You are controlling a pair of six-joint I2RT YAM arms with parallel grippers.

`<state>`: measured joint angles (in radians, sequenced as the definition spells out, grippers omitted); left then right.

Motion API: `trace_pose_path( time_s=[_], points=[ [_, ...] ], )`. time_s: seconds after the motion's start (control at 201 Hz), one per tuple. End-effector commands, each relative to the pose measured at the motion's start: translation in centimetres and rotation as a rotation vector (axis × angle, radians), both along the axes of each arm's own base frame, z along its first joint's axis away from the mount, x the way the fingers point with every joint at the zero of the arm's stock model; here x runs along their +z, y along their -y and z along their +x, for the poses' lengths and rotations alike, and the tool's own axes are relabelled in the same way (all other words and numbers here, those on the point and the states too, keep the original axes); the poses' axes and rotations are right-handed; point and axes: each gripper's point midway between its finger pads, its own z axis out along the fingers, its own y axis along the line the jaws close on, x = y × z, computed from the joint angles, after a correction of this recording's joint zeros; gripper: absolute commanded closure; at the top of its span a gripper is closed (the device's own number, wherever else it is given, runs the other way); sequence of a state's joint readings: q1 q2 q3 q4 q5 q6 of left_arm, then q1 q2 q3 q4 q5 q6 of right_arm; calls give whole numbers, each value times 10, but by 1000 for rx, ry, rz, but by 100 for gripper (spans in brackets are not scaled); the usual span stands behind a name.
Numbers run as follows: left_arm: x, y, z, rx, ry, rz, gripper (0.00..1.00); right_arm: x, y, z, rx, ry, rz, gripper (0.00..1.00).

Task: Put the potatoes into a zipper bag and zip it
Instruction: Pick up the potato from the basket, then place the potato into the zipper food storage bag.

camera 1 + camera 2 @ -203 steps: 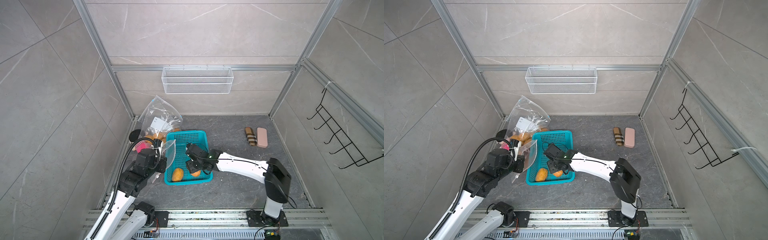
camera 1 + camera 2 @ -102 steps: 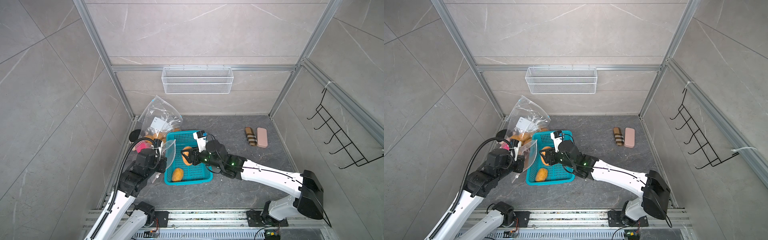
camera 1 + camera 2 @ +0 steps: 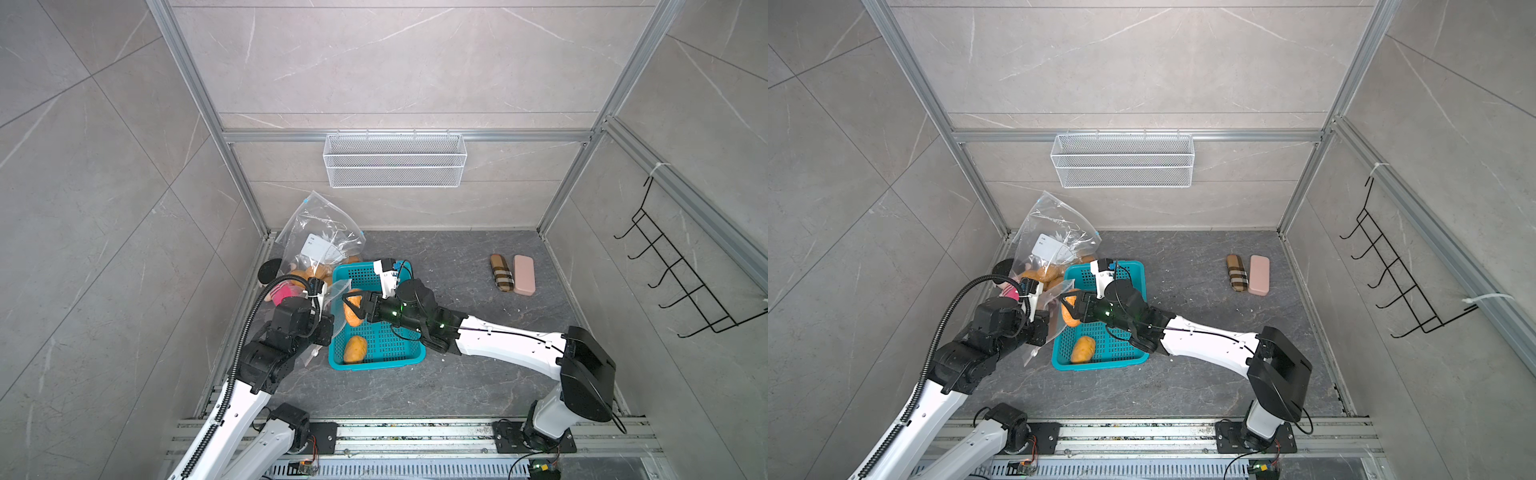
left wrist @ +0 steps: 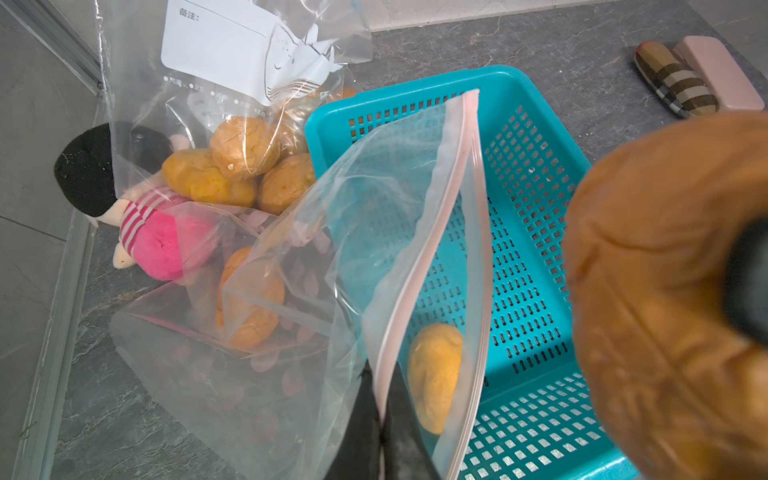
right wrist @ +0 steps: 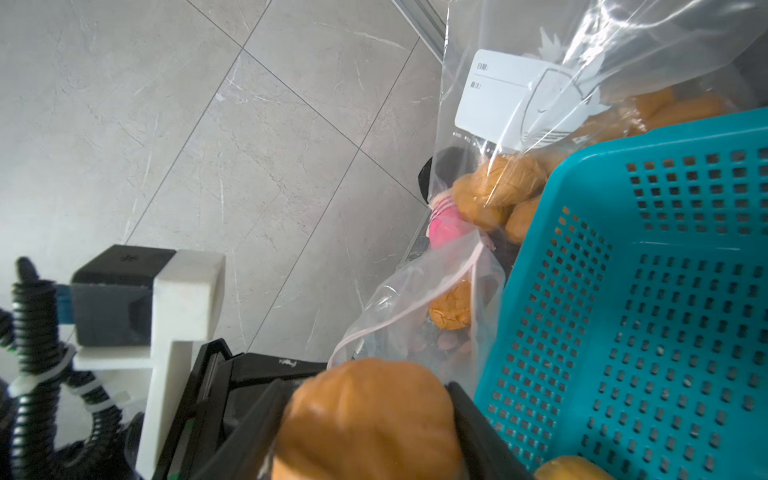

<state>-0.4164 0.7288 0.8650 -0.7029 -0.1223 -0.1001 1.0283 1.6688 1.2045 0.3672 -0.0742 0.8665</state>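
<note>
Right end effector [image 3: 355, 311] is about half open and clamped on a potato [image 4: 665, 291], over the basket [image 3: 399, 363], just beside the bag [image 4: 291, 353] mouth. Left end effector [image 4: 380, 419] is pinched shut on the zip strip [image 4: 432, 249]; the mouth is open in a wide wedge. Enter along the mouth's long axis and clear the strip before release. Spare potato [image 3: 355, 349] lies in the basket.

White links [image 3: 507, 343], black joints [image 3: 586, 370] — ribbed black hose [image 3: 935, 343] on left arm [image 3: 245, 399].
</note>
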Motion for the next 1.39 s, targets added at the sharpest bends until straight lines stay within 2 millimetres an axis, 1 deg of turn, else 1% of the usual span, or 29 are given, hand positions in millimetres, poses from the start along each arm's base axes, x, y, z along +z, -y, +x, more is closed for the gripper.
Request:
trace_pose_path(
  time_s=[0.0, 0.124, 0.194, 0.269, 0.383, 0.458, 0.508, 0.587, 0.732, 0.816, 0.861, 0.906, 0.931, 0.951, 0.976, 1.016, 1.04, 1.07, 1.09, 1.105, 1.12, 1.14, 1.205, 1.249, 1.319, 1.384],
  points=[
    [15, -9, 1, 41, 36, 17, 100, 30, -7, 0, 6, 3, 106, 45],
    [27, -36, -6, 164, 37, 73, 100, 38, -7, -1, 4, -13, 127, 45],
    [37, -45, -15, 198, 45, 72, 100, 49, -11, -5, 36, -25, 168, 45],
    [50, -52, -30, 215, 50, 51, 100, 60, -16, -12, 82, -40, 188, 45],
    [80, -61, -53, 221, 62, 28, 100, 75, -23, -20, 120, -46, 225, 45],
    [93, -75, -68, 257, 31, 67, 100, 81, -25, -24, 137, -42, 234, 45],
    [99, -86, -77, 284, 14, 109, 100, 82, -25, -26, 142, -39, 236, 45],
    [108, -109, -88, 362, 11, 195, 100, 81, -24, -27, 141, -41, 235, 45],
    [120, -148, -99, 515, 27, 358, 100, 78, -19, -28, 126, -44, 223, 45],
    [136, -167, -107, 604, 74, 410, 100, 75, -14, -27, 111, -37, 201, 45],
    [145, -170, -111, 622, 109, 391, 100, 74, -12, -28, 106, -34, 188, 45],
    [153, -165, -109, 597, 150, 341, 100, 72, -9, -28, 101, -27, 174, 45],
    [154, -155, -105, 553, 165, 296, 100, 72, -8, -29, 98, -24, 167, 45],
    [153, -142, -99, 492, 169, 245, 100, 71, -6, -28, 94, -22, 162, 45],
    [149, -121, -91, 402, 163, 173, 100, 70, -5, -28, 90, -19, 157, 45],
    [137, -80, -77, 241, 110, 57, 100, 70, -4, -28, 84, -14, 152, 45],
    [128, -49, -70, 122, 52, -22, 100, 70, -3, -28, 81, -10, 150, 45],
    [114, -18, -64, -1, -28, -88, 100, 70, -2, -27, 78, -6, 147, 45],
    [104, -2, -60, -61, -79, -116, 100, 69, -2, -27, 76, -6, 145, 45],
    [96, 6, -57, -87, -113, -125, 100, 70, -1, -27, 74, -4, 143, 45],
    [89, 11, -53, -99, -139, -124, 100, 69, -1, -27, 73, -4, 141, 45],
    [80, 12, -47, -89, -163, -110, 100, 69, 0, -27, 72, -2, 139, 45],
    [55, 2, -27, 4, -177, -47, 100, 69, 3, -28, 69, 9, 128, 45],
    [42, 2, -22, 10, -190, -37, 100, 69, 7, -28, 60, 17, 115, 45],
    [32, 8, -19, -6, -213, -66, 100, 68, 14, -28, 38, 34, 91, 45],
    [29, 12, -18, -15, -218, -85, 100, 67, 20, -26, 19, 52, 65, 45]
  ],
)
